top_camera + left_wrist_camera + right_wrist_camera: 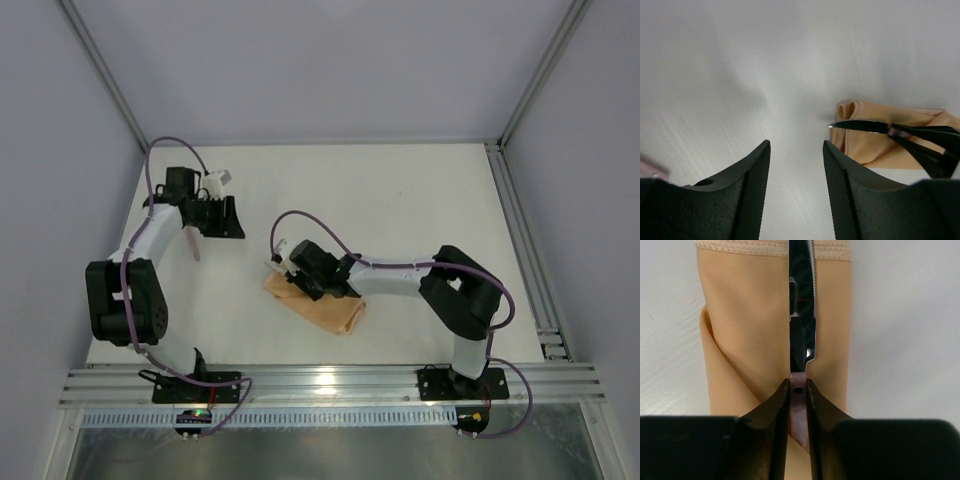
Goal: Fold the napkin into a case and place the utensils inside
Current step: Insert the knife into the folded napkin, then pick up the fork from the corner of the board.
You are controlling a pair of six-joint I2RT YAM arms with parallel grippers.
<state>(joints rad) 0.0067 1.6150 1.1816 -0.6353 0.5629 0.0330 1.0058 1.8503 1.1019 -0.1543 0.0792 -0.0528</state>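
Observation:
The peach-orange napkin lies folded into a narrow case near the table's middle. My right gripper hangs over it, shut on the pale pink handle of a knife. The knife's metal blade points along the cloth toward its far hem. From the left wrist view the blade tip juts out over the napkin. My left gripper stands open over bare table with nothing between its fingers. It sits at the back left, next to a pink utensil lying flat on the table.
The white table has a metal rail along the near edge and another rail down the right side. Grey walls close off the back and sides. Purple cables loop over both arms.

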